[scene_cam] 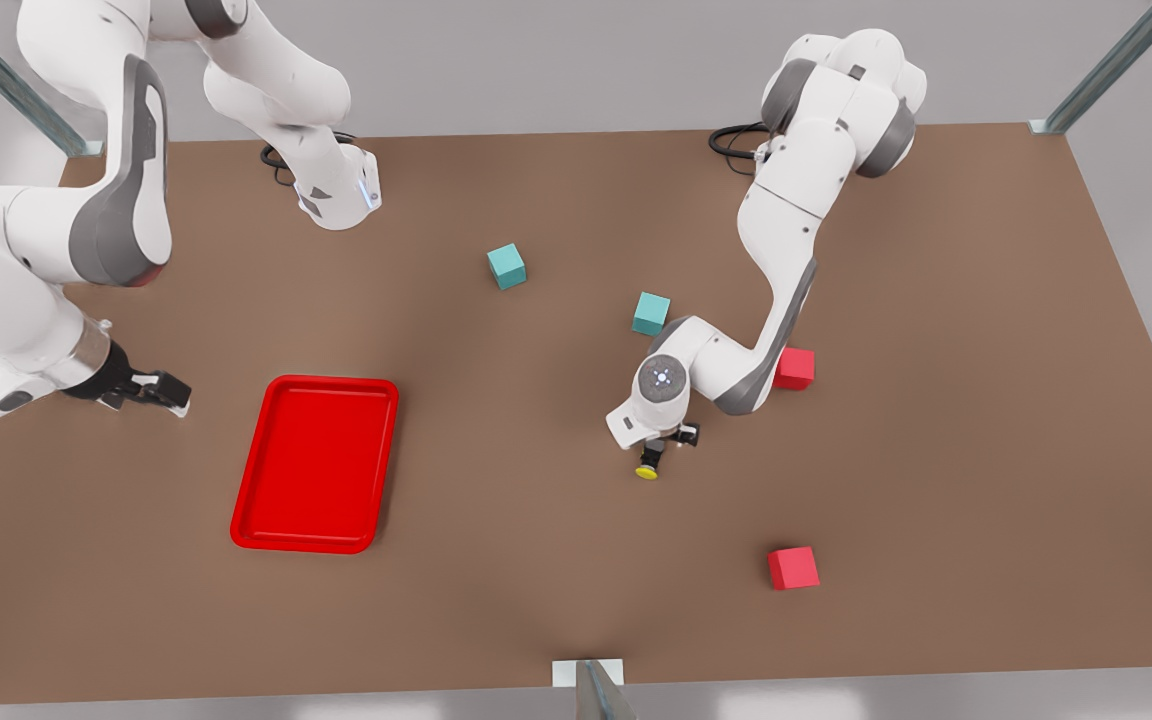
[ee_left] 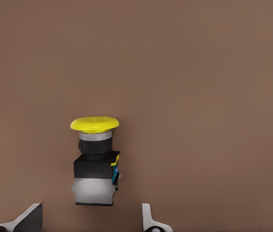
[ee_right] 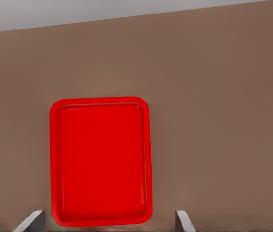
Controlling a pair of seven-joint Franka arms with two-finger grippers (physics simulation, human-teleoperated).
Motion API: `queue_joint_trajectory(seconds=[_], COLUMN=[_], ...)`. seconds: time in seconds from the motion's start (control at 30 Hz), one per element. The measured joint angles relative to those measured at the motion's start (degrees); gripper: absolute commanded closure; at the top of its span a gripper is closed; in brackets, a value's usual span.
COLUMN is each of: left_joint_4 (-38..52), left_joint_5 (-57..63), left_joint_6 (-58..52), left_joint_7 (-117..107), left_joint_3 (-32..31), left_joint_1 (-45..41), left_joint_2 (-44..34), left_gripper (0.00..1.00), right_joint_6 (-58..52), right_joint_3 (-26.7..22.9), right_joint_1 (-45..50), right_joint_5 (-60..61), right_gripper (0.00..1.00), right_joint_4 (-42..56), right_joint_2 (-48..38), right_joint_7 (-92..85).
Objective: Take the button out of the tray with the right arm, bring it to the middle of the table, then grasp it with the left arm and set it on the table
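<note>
My left pincer (scene_cam: 669, 440) sits low at mid-desk (scene_cam: 536, 560), fingers spread wide either side of the button (scene_cam: 648, 466), which looks set down there. My right pincer (scene_cam: 158, 390) waits open beside the tray (scene_cam: 314, 465), out of the way.

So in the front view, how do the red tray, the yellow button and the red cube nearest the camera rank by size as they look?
Largest to smallest:
1. Red tray, far the biggest.
2. Red cube.
3. Yellow button, at the left hand, clearly smallest.
All lie at table level, so nearness hardly skews this.
</note>
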Motion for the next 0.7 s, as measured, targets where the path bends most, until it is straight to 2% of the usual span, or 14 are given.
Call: queue_joint_trajectory(seconds=[0.17,0.33,0.7], left_joint_4=[1.33,2.93,2.98], left_joint_5=[1.12,1.64,1.42], left_joint_6=[1.32,2.35,3.68], left_joint_7=[0.16,0.18,0.25], left_joint_3=[-0.24,-0.23,-0.33], left_joint_1=[-0.04,-0.04,0.47], left_joint_2=[1.03,2.67,3.35], left_gripper=[0.0,0.0,0.0], right_joint_6=[3.93,5.33,10.41], right_joint_3=[0.22,0.23,0.52], right_joint_1=[0.17,0.32,0.39], right_joint_5=[0.1,0.19,0.72], right_gripper=[0.0,0.0,0.0], right_joint_4=[-2.65,6.54,-15.19], right_joint_2=[-1.08,4.15,-12.7], right_joint_7=[-0.35,-0.64,-0.58])
